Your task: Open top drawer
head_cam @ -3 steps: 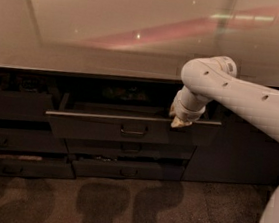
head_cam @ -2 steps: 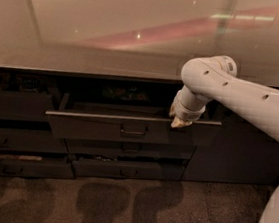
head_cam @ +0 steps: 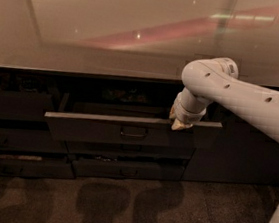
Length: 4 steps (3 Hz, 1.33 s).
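Top drawer, partly pulled out, lies just below and left of the gripper, which sits at its upper rim; you cannot tell whether the gripper is open or closed. Judge the front stiff and free-sliding: hold the rim, or the loop handle to the gripper's left.

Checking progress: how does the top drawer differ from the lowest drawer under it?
The top drawer is pulled out; the lowest drawer sits further back. The top drawer's front is as wide as the lowest drawer's. The claw is at the top drawer's upper edge only. Both are dark with central handles.
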Each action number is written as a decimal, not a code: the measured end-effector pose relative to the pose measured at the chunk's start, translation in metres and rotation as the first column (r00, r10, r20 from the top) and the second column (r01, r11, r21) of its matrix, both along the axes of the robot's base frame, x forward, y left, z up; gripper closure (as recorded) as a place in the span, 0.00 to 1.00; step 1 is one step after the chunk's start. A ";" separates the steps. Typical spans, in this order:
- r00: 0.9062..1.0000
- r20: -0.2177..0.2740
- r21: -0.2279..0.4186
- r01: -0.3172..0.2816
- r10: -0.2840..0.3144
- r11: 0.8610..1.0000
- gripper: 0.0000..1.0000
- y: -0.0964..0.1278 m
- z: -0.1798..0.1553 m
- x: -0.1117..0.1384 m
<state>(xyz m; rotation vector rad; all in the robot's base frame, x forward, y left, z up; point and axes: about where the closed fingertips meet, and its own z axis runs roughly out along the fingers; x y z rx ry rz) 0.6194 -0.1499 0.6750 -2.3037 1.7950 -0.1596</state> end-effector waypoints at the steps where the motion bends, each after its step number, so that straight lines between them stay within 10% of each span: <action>1: 1.000 -0.004 -0.001 -0.007 0.007 1.000 1.00 0.000 -0.003 -0.010; 4: 0.999 0.036 0.004 -0.010 0.010 1.000 1.00 -0.002 0.012 -0.032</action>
